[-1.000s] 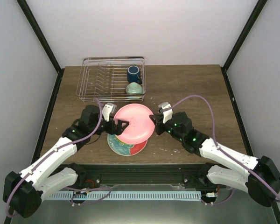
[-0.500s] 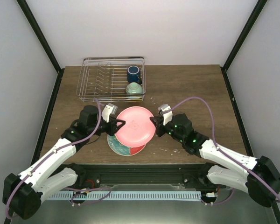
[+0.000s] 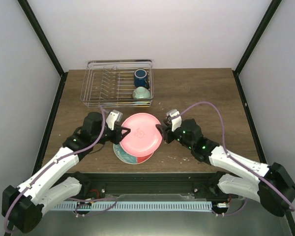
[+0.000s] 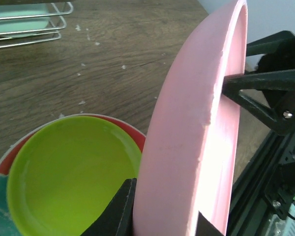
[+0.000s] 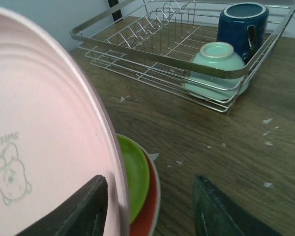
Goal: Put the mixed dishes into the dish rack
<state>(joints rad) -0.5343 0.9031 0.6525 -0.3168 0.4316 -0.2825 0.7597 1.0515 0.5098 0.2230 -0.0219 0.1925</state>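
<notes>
Dish rack [image 3: 110, 83] stands on a brown wooden table [image 3: 196, 93] between white walls [image 3: 152, 29].

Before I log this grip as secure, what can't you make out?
Lime plate: top view, hidden under the pink plate.
Floral plate, pattern: every view, mostly covered by the plates above.
Left gripper, pad contact: left wrist view, cut off by the bottom edge and the pink plate.
Whether the right gripper touches the pink plate: right wrist view, the rim hides it.

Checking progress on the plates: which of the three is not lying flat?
The pink plate: it stands tilted on edge, held by the left gripper, while the lime-green plate lies flat on the floral plate.
</notes>
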